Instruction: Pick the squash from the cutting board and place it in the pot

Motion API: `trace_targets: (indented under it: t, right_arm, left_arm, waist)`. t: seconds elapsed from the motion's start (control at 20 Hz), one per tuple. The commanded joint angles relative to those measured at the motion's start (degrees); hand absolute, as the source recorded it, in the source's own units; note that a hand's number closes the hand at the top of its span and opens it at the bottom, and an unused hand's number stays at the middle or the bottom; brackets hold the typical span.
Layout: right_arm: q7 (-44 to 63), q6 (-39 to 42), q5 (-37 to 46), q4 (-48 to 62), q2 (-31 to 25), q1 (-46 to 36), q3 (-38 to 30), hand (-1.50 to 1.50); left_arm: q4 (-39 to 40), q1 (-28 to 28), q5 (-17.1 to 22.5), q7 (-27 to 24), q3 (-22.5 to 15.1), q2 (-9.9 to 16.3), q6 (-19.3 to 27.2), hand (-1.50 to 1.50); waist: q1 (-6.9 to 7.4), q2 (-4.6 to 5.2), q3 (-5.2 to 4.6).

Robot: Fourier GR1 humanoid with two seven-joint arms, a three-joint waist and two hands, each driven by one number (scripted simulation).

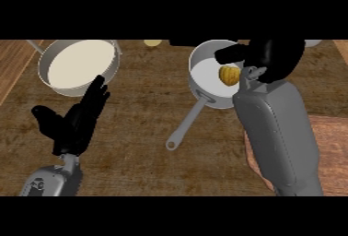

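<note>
Placement step, by your reading. Your right hand [268, 53] is over the grey metal long-handled pot [204, 85], far side of the wooden counter [136, 138]. The small yellow ribbed squash [229, 74] shows inside the pot's rim, just beside the hand's near edge. You cannot tell whether the fingers are closed on it or already off it; the dark hand hides them.

Your left hand [78, 117] rests at the left, fingers straight and spread, holding nothing.

The reddish-brown wooden cutting board [329, 152] lies at the right edge, partly under the right forearm, no squash on it.

Next: if the squash is down, lift the hand clear without catching the rim.

A second grey round pan with a cream inside [78, 64] sits top left. A small pale yellow object [152, 43] lies to the right of it, at the far edge of the view.

No readable writing or brand anywhere.
</note>
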Motion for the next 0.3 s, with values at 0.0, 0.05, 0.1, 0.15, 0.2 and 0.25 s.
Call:
trace_targets:
  t: [0.0, 0.05, 0.1, 0.15, 0.2, 0.25]
  right_arm:
    - [8.1, -15.6, 5.9, -3.1, 0.4, -0.5, -0.2, -1.5]
    - [6.7, -18.2, 8.2, -2.7, 0.4, 1.3, -0.8, -1.5]
    - [8.9, -18.7, 10.3, -4.0, 0.4, 0.7, 0.5, -1.5]
    - [8.8, -19.2, 10.9, -5.7, 0.4, 1.0, -0.6, -1.5]
    - [8.9, -19.6, 12.7, -5.5, 0.4, 0.9, -2.0, -1.5]
    - [9.0, -20.2, 13.6, -7.1, 0.4, 2.2, -2.5, -1.5]
  left_arm:
    - [-0.8, 0.7, -1.2, -0.3, -1.1, -1.2, 1.2, 0.0]
    - [-1.8, -0.5, -0.4, 1.8, 0.1, -0.4, 1.5, 0.0]
    - [0.1, 1.4, -0.6, -0.2, -0.1, -0.6, 0.9, 0.0]
    - [-1.3, -1.0, -0.5, 2.0, 0.4, -0.5, 1.8, 0.0]
    - [-1.4, -0.7, 0.3, 3.0, 1.2, 0.4, 1.1, 0.0]
    - [-0.4, 2.9, 0.1, -0.8, 0.3, -0.3, 0.1, 0.0]
  waist:
    - [-0.92, -0.42, 0.02]
    - [-1.02, -0.32, 0.06]
    - [-1.08, -0.38, -0.05]
    - [-1.69, -0.61, 0.02]
    - [-1.63, -0.54, 0.01]
    - [-1.76, -0.55, -0.05]
